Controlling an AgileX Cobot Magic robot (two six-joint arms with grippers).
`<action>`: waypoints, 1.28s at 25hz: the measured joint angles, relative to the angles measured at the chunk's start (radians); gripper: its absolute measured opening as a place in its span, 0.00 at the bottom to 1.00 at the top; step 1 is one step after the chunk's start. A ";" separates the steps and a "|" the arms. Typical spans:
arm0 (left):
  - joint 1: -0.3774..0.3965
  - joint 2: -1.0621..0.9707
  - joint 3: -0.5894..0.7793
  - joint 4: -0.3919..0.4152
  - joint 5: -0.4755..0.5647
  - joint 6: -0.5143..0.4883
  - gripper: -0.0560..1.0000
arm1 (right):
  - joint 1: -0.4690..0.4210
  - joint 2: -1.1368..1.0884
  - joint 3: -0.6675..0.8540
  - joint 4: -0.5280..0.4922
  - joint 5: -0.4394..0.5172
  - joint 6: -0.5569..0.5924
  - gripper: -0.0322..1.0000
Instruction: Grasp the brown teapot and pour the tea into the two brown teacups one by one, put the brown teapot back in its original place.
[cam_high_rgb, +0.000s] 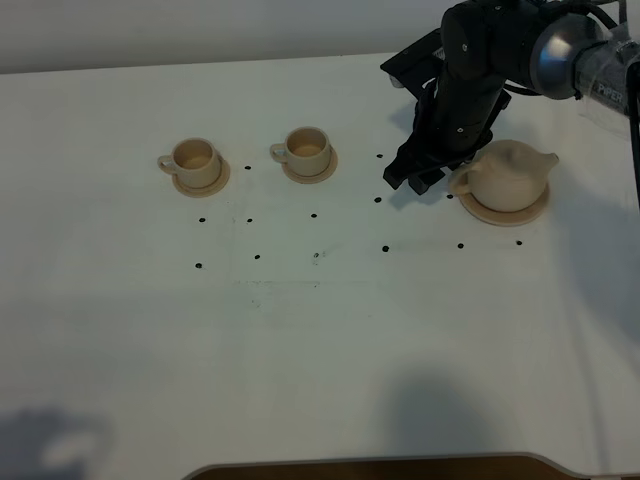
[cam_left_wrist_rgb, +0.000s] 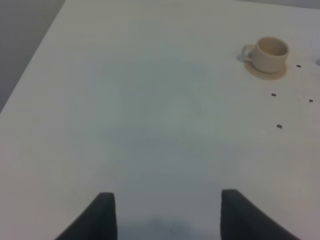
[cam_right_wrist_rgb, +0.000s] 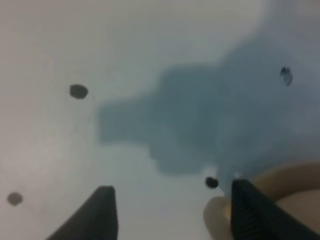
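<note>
None of the pouring appears done: the brown teapot sits on its saucer, the two brown teacups stand well apart from it, the right claw gapes wide and empty just beside the pot, and the left claw is likewise open and empty.

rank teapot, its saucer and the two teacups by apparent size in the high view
1. brown teapot
2. its saucer, about as wide but flat
3. left teacup and right teacup: look alike, no ranking
</note>
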 joint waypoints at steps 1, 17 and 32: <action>0.000 0.000 0.000 0.000 0.000 0.000 0.53 | 0.002 0.000 0.000 0.004 0.018 0.005 0.53; 0.000 0.000 0.000 0.000 0.000 0.000 0.53 | 0.002 0.002 0.000 0.024 0.209 0.029 0.53; 0.000 0.000 0.000 0.000 0.000 0.001 0.53 | 0.002 0.002 0.000 0.003 0.249 0.059 0.53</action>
